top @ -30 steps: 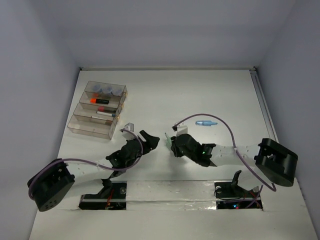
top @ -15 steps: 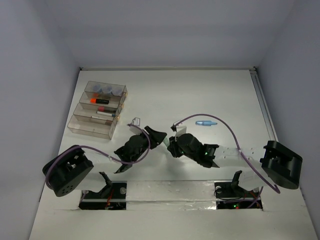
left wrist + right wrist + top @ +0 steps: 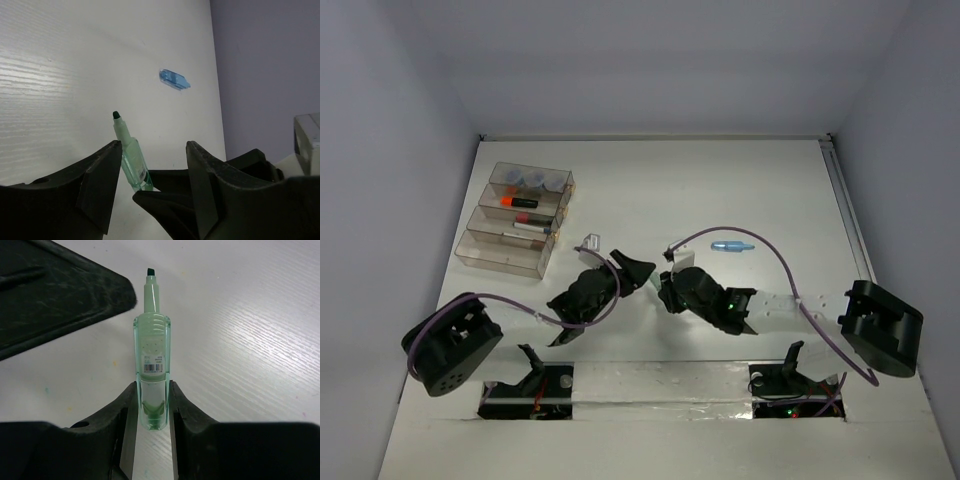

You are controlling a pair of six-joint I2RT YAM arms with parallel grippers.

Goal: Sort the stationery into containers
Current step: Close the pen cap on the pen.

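Observation:
My right gripper (image 3: 152,390) is shut on the lower end of a pale green marker (image 3: 151,355), whose dark uncapped tip points away from the wrist. The left gripper (image 3: 154,150) stands open right in front of it; the green marker (image 3: 131,160) leans beside its left finger (image 3: 97,180) and is not clamped. In the top view both grippers meet at mid-table, the left (image 3: 638,272) and the right (image 3: 665,290). A light blue marker (image 3: 731,246) lies on the table beyond them. The containers (image 3: 480,255) stand at the left, holding grey-blue pots (image 3: 531,180), an orange highlighter (image 3: 517,202) and a pen (image 3: 530,227).
White walls close in the table at the back and on both sides. A purple cable (image 3: 750,235) arcs over the right arm. The light blue marker (image 3: 174,80) also shows in the left wrist view, far off on the white surface.
The left arm has swung right and brought its gripper up to the green marker. The right gripper has kept its grip and barely shifted.

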